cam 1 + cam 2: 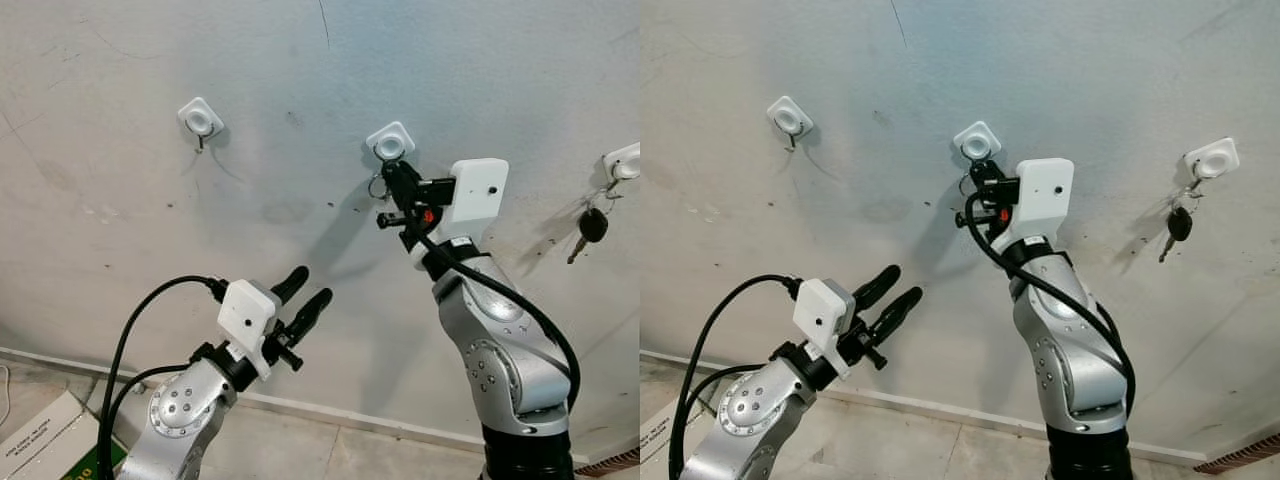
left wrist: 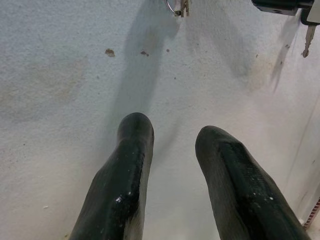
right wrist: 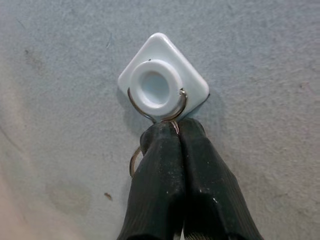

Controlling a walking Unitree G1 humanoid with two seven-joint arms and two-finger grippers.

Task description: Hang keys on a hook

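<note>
Right gripper (image 3: 176, 131): fingers pinched together on the key ring (image 3: 134, 161), just under the middle hook (image 3: 162, 82).
Key ring: thin wire loop, beside the hook's metal prong.
Left gripper (image 1: 303, 296): spread apart, grasping nothing, lower down near the wall (image 1: 120, 240).
Nearby: left hook (image 1: 200, 119); right hook (image 1: 1212, 158) carrying a black-headed key (image 1: 1178, 224).
Wall: rough, stained plaster.
Hooks: glossy white squares with round centres.

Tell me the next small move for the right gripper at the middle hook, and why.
Probably ease the right gripper slightly down, then open it. Its black fingers are pinched shut on the thin metal key ring, whose loop is below the round knob of the white diamond-shaped wall hook. Lowering should seat the ring before release. The left gripper hangs open, away from the wall.
</note>
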